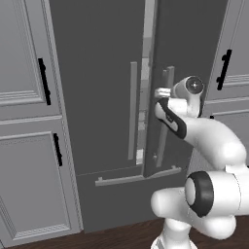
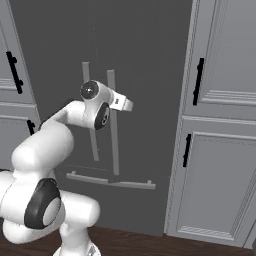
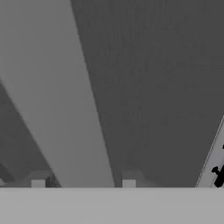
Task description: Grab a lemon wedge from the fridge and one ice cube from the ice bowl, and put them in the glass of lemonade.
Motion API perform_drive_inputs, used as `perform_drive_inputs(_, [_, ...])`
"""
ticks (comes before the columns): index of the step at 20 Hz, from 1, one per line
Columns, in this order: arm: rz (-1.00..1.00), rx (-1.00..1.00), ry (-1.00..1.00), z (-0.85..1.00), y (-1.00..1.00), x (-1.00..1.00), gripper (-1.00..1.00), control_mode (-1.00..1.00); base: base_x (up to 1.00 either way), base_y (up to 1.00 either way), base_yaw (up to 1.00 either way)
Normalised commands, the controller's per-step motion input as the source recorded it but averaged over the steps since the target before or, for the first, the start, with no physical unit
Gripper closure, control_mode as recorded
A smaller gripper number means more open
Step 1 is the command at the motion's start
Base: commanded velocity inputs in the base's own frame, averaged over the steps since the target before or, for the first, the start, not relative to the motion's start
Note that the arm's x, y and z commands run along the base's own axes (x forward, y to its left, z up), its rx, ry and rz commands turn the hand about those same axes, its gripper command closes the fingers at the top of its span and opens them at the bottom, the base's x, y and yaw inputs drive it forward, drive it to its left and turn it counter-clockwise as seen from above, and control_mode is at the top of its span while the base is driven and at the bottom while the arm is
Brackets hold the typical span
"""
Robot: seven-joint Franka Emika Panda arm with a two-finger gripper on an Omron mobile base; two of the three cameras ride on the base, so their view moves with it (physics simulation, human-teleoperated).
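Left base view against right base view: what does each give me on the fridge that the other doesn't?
Left base view: a bright gap down the middle of the fridge, where its right door stands ajar, plus the grey cabinets on the fridge's left.

Right base view: the fridge front reads as one unbroken dark face, and the cabinets on its right stand in full, with two black handles.

Both: the two long vertical handles, the drawer handle, and the claw at the right door's handle.
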Motion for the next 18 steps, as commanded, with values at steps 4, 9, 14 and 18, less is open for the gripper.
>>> perform_drive_inputs(4, [-0.08, 0.19, 0.0, 0.31, -1.0, -0.99, 1.0, -1.0, 0.0, 0.0, 0.0])
perform_drive_inputs(9, [-0.06, 0.18, 0.0, 0.29, -1.0, -0.99, 1.0, -1.0, 0.0, 0.0, 0.0])
perform_drive_inputs(14, [-0.08, 0.15, 0.0, 0.48, -1.0, -1.0, 1.0, -1.0, 0.0, 0.0, 0.0])
perform_drive_inputs(18, [-0.1, 0.1, 0.0, 0.68, -0.76, -0.92, 1.0, -1.0, 0.0, 0.0, 0.0])
